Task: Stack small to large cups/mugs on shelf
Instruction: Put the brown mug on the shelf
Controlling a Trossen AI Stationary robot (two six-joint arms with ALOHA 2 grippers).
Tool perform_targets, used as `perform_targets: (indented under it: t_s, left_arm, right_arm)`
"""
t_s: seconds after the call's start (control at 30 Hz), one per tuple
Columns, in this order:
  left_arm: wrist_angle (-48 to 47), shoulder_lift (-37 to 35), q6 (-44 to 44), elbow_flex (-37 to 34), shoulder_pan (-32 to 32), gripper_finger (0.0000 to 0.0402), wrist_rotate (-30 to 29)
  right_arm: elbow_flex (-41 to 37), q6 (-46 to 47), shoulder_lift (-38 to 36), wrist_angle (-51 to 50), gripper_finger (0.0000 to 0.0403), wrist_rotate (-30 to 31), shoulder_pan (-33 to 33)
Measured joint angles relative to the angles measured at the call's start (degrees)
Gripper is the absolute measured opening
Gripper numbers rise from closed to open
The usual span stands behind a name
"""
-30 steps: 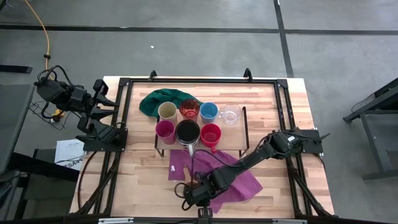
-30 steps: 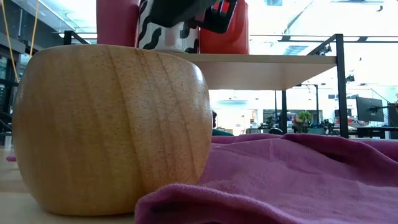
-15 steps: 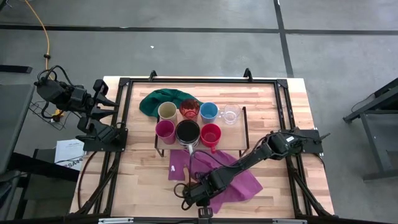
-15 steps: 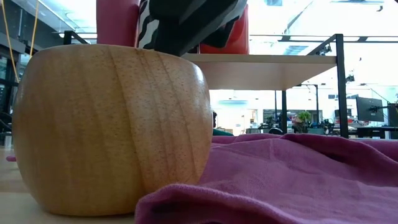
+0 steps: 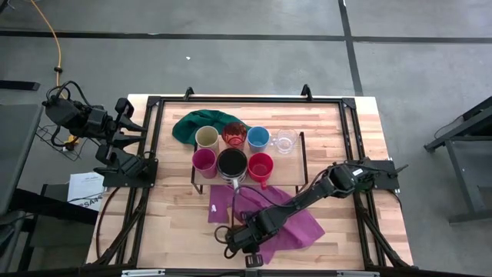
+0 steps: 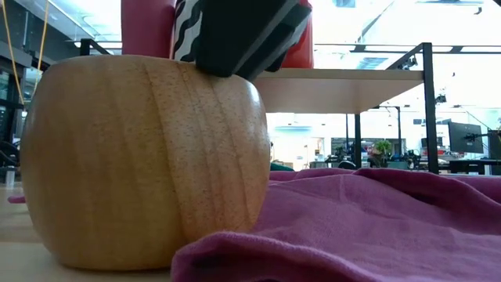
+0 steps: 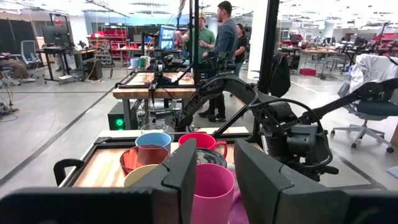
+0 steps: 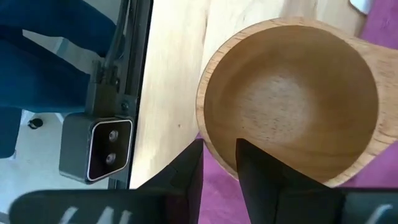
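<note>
Down has come the right gripper [image 8: 219, 163] since a moment ago, and now its two dark fingers [image 8: 260, 167] straddle the rim of the wooden cup [image 8: 291, 99], one inside and one outside. This cup stands up straight with its open mouth pointing up, its long way running level. It sits on the table [image 5: 173, 219] near the front edge, beside the purple cloth [image 5: 296, 223]. Seven other cups wait on the shelf [image 5: 291, 173], like the magenta cup [image 5: 204, 159] and the striped mug [image 5: 232, 162]. Over at the left edge, the left gripper [image 7: 214, 180] rests with its fingers apart.
</note>
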Motion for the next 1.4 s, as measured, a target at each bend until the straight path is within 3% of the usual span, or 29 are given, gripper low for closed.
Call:
perform_targets:
  t_s: [0.93,1.07,1.27,1.4]
  left_arm:
    - [-0.02,0.01,-0.01,-0.01,0.00,0.0095,0.22]
    - [0.00,0.00,-0.01,-0.01,0.02,0.0095,0.22]
    - [-0.02,0.00,-0.01,0.00,0.00,0.0095,0.22]
    - [-0.02,0.00,-0.01,0.00,0.02,0.0095,0.22]
  right_arm:
    - [0.00,-2.27,1.11,-0.37,0.0084,-2.53,-0.02]
    - [0.00,-2.33,1.11,-0.33,0.0067,-2.60,0.00]
    - [0.00,-2.42,1.09,-0.08,0.0011,-3.12,-0.02]
    - [0.00,-2.34,1.09,0.24,0.0008,-3.11,-0.02]
